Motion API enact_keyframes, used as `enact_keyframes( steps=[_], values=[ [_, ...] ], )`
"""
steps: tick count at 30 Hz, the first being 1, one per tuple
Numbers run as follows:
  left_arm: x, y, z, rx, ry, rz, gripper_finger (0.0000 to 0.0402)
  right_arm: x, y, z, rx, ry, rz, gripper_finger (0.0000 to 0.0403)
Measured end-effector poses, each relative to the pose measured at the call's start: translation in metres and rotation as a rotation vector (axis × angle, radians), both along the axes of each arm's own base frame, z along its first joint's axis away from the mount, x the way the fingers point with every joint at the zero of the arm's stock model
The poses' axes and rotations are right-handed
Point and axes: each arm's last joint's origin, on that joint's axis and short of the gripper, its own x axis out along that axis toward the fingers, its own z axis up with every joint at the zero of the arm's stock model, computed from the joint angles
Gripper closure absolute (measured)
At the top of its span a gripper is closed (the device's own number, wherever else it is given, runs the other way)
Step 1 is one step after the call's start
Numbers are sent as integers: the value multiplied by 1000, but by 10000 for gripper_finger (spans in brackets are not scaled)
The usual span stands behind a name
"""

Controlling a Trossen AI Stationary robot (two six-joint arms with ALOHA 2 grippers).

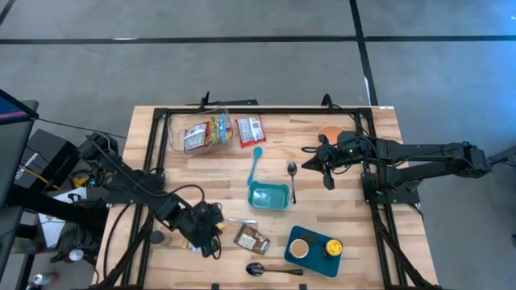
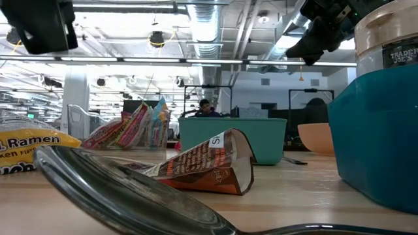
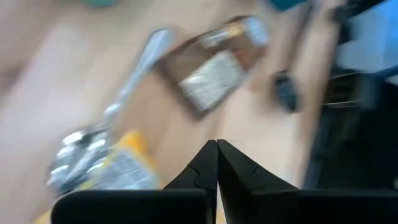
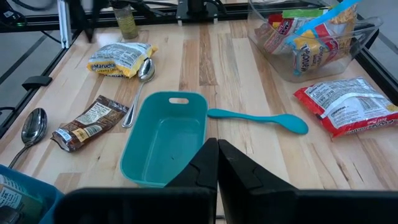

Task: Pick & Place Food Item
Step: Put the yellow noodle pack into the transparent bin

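From above, the wooden worktop (image 1: 347, 242) carries a teal bin (image 1: 268, 195) at its middle, a teal spatula (image 1: 256, 163) just beyond it, and a spoon (image 1: 292, 179) on the bin's right. A clear tub of snack packets (image 1: 201, 133) stands at the far left with a red ramen packet (image 1: 250, 130) beside it. Near the front edge lie a brown snack packet (image 1: 251, 238), a black spoon (image 1: 262, 269) and a blue tray (image 1: 314, 250) holding a jar. The left claw (image 1: 211, 234) hangs closed and empty over the near-left worktop, just left of the brown packet; the right claw (image 1: 326, 173) hovers closed and empty right of the spoon. At worktop level, the brown packet (image 2: 206, 168) lies crumpled in front of the teal bin (image 2: 233, 138), a yellow ramen packet (image 2: 29, 150) at left, the right claw (image 2: 312, 46) overhead. The left wrist picture, blurred, shows shut fingers (image 3: 239, 183) above the brown packet (image 3: 214, 62) and a silver spoon (image 3: 134, 78). The right wrist picture shows shut fingers (image 4: 239, 171) over the teal bin (image 4: 165, 140), the spatula (image 4: 258, 118) to its right.
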Motion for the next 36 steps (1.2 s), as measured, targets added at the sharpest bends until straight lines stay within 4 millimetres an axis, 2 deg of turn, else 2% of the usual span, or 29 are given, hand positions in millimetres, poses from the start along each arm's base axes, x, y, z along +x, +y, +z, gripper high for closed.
enact_keyframes(
  steps=[5,12,24,29,36],
  values=[
    [-6,9,-6,122,83,0,401,0,0,0,0,0,0,403],
    [1,4,-27,273,130,-138,401,0,0,0,0,-1,0,403],
    [11,10,-33,209,155,-135,397,0,0,0,0,-1,0,403],
    [14,18,-38,185,172,-115,365,0,0,0,0,-1,0,403],
    [14,29,-46,157,228,-131,288,0,0,0,-4,-1,2,403]
  ],
)
